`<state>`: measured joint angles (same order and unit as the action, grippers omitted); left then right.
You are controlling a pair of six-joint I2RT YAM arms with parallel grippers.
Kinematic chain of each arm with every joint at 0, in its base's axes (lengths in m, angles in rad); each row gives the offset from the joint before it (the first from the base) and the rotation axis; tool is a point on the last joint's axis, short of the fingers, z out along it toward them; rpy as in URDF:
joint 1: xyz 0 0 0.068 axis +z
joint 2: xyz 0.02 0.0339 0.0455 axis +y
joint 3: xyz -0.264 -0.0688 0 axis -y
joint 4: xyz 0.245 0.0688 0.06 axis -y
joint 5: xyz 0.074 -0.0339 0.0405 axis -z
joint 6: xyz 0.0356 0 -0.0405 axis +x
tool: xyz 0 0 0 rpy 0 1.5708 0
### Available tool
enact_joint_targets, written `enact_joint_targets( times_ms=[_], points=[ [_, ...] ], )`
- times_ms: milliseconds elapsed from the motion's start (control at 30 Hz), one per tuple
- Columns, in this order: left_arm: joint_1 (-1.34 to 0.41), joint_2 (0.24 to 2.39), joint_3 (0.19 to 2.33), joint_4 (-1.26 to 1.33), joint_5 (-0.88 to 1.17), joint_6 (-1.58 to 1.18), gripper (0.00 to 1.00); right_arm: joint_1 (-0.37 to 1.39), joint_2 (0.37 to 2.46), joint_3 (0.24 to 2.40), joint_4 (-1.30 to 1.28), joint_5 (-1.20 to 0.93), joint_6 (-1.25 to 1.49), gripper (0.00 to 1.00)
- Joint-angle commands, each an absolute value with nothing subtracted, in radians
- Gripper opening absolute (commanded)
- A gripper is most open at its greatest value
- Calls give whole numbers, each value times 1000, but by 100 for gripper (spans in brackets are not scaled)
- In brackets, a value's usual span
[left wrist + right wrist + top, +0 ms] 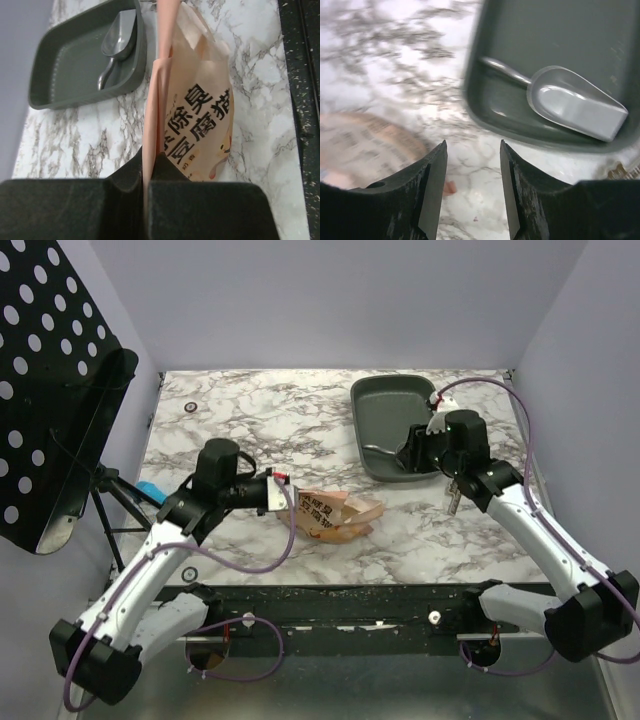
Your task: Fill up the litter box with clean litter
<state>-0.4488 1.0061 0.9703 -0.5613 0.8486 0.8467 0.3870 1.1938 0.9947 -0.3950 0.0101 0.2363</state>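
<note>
The dark grey litter box (pixel 390 400) sits at the back right of the marble table, with only a small grey scoop (pixel 575 102) in it. No clean litter shows in any view. My left gripper (pixel 285 495) is shut on the edge of the orange-tan printed bag (pixel 335 515), which is held up above the table's middle; in the left wrist view the bag (pixel 200 115) runs out from the closed left gripper (pixel 145 185) towards the box (pixel 75 70). My right gripper (pixel 472 145) is open and empty, over the table beside the box's near rim (pixel 520 130).
A black perforated panel (pixel 50 370) on a stand leans at the left edge. A small ring (pixel 190 407) lies at the back left. A black rail (pixel 350 605) runs along the table's front edge. Walls enclose the back and sides.
</note>
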Motion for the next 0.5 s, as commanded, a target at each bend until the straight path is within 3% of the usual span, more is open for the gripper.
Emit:
enact_joint_targets(
  times_ms=[0,267,467],
  points=[
    [-459,821,738,-125,778,730,0,434,1132,998,-339,-358,71,54],
    [-463,689,618,-6,641,600,0,557,1135,1081,-374,-538,-191,53],
    [-477,626,546,55,575,540,0,643,1225,1176,-462,-618,-356,62]
  ],
)
